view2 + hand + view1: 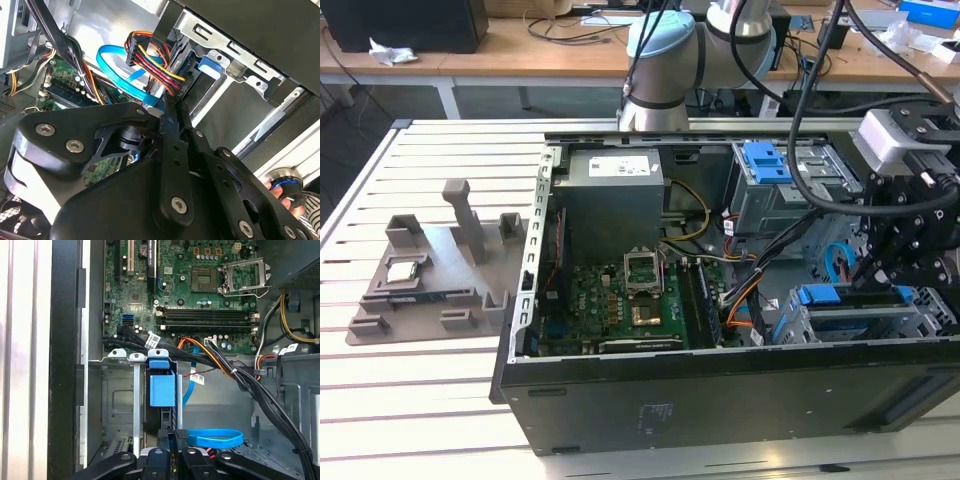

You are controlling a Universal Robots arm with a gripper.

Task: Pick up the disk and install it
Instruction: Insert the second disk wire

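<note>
Black sheet-metal walls of the open computer case [650,410] bounded the work space, the case lying on its side on a white slatted table [410,400]. Toward the exterior view's left, the table beside the case held a grey fixture tray [430,275] and otherwise left open room; a wooden bench [470,55] ran behind. Inside the case, the green motherboard [620,305] filled the floor next to a grey power supply [610,195], and the arm [665,60] rose just behind the case's far wall.

Room tightened toward the exterior view's right. There the metal drive cage [860,325] sat against the near wall, with a second bay carrying a bare blue bracket [767,162] beyond it. Bundled cables [225,365] crossed between motherboard and cage, and a blue flat cable [215,438] looped on the floor nearby.

The disk [855,297] stood edge-up in the cage, its blue caddy rail showing along the top, seated between the cage's metal walls. The gripper [880,275] hung directly over it, fingertips down at the rail. In the first wrist view the blue caddy tab [162,385] sat straight ahead of the black fingers [167,437], which stood close together about the disk's edge; I could not tell whether they clamped it.
</note>
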